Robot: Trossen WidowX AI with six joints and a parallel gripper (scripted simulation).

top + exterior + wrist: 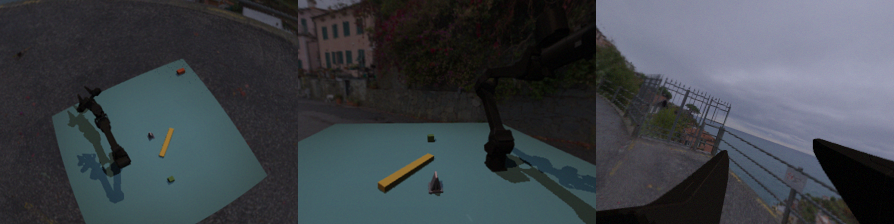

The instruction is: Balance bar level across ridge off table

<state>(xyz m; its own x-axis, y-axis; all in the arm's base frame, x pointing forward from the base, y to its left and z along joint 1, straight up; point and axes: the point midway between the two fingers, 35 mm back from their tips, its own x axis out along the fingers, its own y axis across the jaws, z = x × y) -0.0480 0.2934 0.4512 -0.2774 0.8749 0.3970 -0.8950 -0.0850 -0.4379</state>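
Note:
The yellow-orange bar (166, 142) (406, 172) lies flat on the table (215, 159) (343, 151). The small grey ridge (150, 135) (436, 183) stands upright beside the bar, apart from it, with nothing on top. My gripper (82, 91) (769, 150) is open and empty, raised near the table's far left edge in the top view, well away from the bar and the ridge. In the wrist view only the two dark fingers show, spread apart against sky, sea and railing. The gripper is outside the exterior view.
A small green block (171, 178) (430, 138) sits on the table beyond one end of the bar. A red-orange block (181, 71) lies near the table's far corner in the top view. The arm's base (122, 159) (496, 160) stands on the table, and its shadows fall beside it.

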